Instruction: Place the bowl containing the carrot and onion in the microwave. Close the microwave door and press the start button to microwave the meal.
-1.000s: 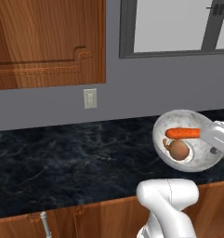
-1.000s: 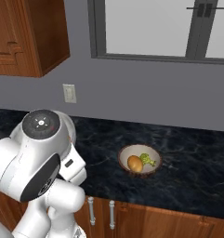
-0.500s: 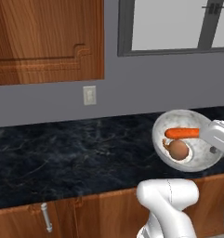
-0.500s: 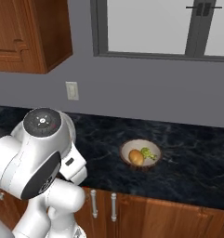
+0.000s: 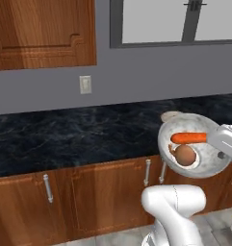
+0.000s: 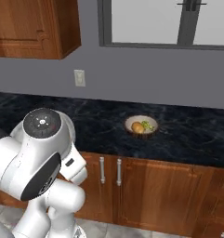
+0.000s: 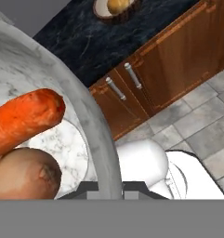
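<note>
The white-grey marbled bowl (image 5: 206,161) hangs tilted in the air in front of the counter, above the robot's base. The orange carrot (image 5: 188,138) and the brown onion (image 5: 185,155) lie inside it. My gripper (image 5: 216,144) comes in from the right and is shut on the bowl's rim. In the hand view the bowl (image 7: 83,107) rim runs down into my gripper (image 7: 111,187), with the carrot (image 7: 25,118) and the onion (image 7: 23,174) close on the left. The microwave, its door and its start button are out of view.
A small brown bowl of vegetables (image 6: 141,125) stands on the black marble counter (image 6: 192,135). Wooden base cabinets (image 6: 150,190) with metal handles run below it. A wall cabinet (image 5: 40,33), an outlet (image 5: 85,84) and a window (image 6: 169,21) sit above.
The whole picture has shifted: the base has backed away from the counter, so the lower cabinets and floor now show. The bowl stays held in my gripper.
</note>
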{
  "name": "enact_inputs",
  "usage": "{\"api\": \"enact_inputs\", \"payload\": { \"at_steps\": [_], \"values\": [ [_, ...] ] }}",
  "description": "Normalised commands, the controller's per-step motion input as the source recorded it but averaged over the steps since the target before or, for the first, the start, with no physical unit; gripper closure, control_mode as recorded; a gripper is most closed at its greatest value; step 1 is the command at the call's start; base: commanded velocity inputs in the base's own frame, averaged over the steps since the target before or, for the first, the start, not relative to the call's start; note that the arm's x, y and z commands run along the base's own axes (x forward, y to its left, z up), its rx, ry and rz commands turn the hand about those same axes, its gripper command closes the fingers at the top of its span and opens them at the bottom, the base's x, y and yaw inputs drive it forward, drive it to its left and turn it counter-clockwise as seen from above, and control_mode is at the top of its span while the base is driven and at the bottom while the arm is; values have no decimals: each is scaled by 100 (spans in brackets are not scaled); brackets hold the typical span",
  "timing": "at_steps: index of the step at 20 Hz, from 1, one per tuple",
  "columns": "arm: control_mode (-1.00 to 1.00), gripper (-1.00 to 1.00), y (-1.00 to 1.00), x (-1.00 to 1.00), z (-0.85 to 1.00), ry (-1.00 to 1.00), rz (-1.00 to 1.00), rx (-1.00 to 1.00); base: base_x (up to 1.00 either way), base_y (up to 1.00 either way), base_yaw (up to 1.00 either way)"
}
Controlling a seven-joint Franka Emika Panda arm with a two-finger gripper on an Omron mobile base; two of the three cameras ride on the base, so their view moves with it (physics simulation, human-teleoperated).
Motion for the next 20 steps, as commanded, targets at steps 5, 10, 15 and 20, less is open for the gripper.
{"api": "enact_inputs", "payload": {
  "at_steps": [5,10,15,20],
  "values": [
    [100,100,0,0,0,0,0,0,-41,-38,-43],
    [100,100,0,0,0,0,0,0,-17,-38,-66],
    [100,100,0,0,0,0,0,0,-3,-34,-70],
    [100,100,0,0,0,0,0,0,0,-42,-68]
  ]
}}
